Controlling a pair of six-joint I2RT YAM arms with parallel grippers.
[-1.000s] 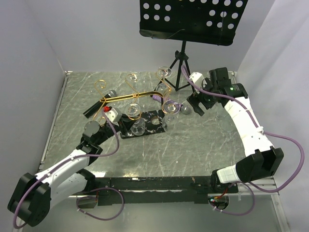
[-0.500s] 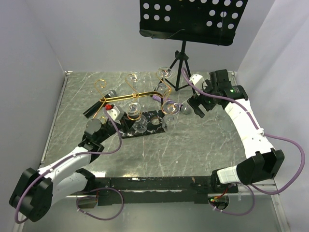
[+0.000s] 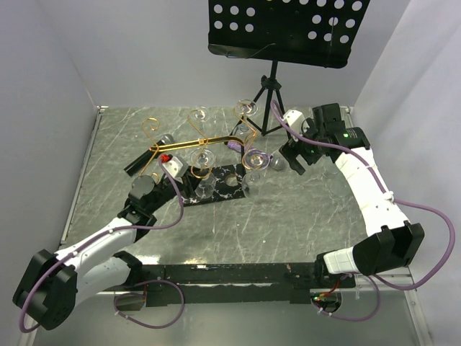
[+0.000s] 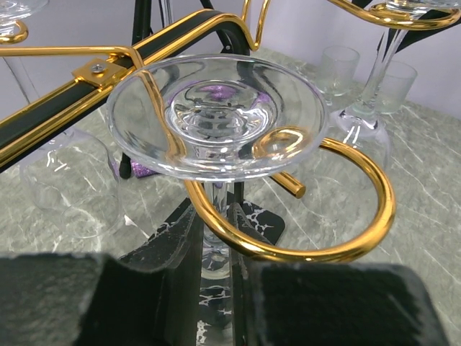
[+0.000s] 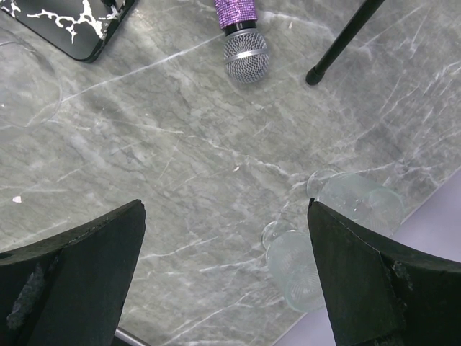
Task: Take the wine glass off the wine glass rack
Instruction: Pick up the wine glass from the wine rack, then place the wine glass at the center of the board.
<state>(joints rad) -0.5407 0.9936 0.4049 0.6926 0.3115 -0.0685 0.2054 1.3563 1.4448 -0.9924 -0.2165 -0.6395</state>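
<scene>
While the left claw is clenching the stem of the upside-down wine glass, the glass's foot is raised clear above a gold spiral arm of the wine glass rack; the right claw is hanging spread wide above the surface, near a microphone.

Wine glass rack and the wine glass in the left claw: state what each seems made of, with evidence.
Wine glass rack: likely metal, polished gold finish; thin curled rod, bright highlights. Wine glass: clear glass, possibly plastic; see-through, sharp reflections.
</scene>
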